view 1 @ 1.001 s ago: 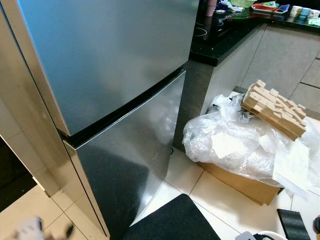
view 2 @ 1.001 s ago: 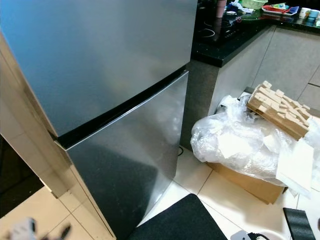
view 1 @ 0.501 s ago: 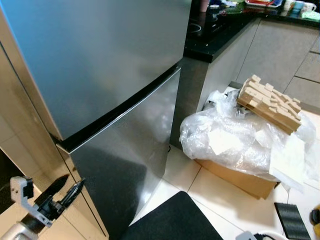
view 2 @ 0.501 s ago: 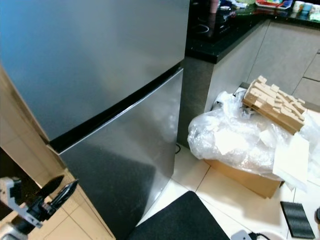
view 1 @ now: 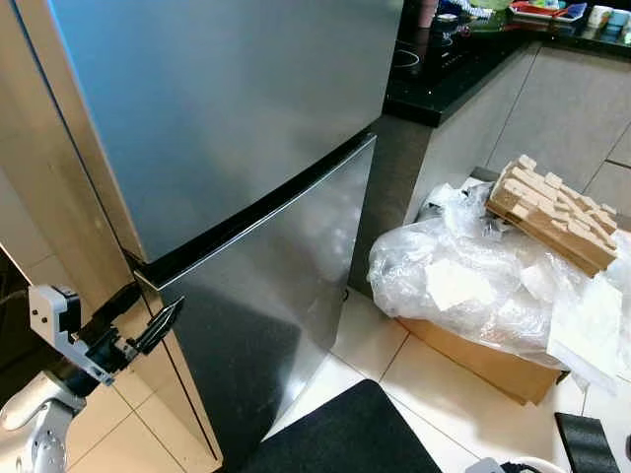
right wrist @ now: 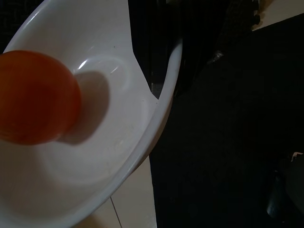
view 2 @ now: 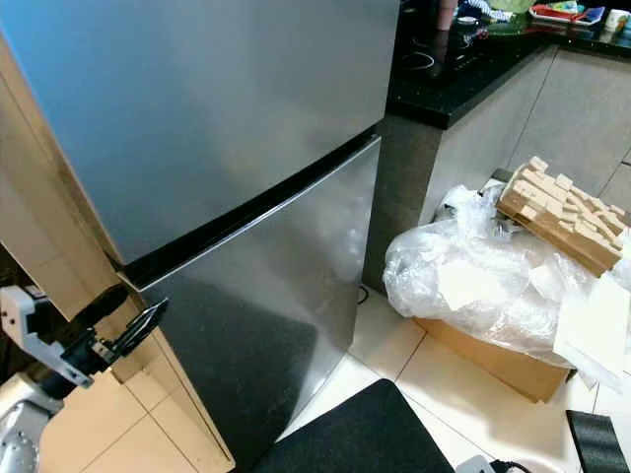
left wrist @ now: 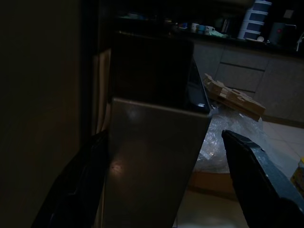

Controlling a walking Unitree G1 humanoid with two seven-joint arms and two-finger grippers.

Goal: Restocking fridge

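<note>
The steel fridge stands closed, its upper door (view 1: 227,108) and lower door (view 1: 266,296) parted by a black seam (view 1: 256,212). My left gripper (view 1: 160,296) is open at the lower door's top left corner, just under the seam. In the left wrist view that corner (left wrist: 156,142) stands between the two spread black fingers (left wrist: 256,180). The right wrist view looks down on a white bowl (right wrist: 118,118) holding a round orange fruit (right wrist: 33,99), above a dark mat (right wrist: 228,142).
A beige panel (view 1: 59,197) flanks the fridge on the left. Right of the fridge are a black counter (view 1: 444,69), a cardboard box (view 1: 473,360) under crumpled clear plastic (view 1: 463,286), and a wooden block piece (view 1: 557,212). A black mat (view 1: 335,434) lies on the tiled floor.
My left arm has risen from the bottom left corner, bringing its open gripper up to the fridge's left edge by the seam. The head camera has shifted slightly.
</note>
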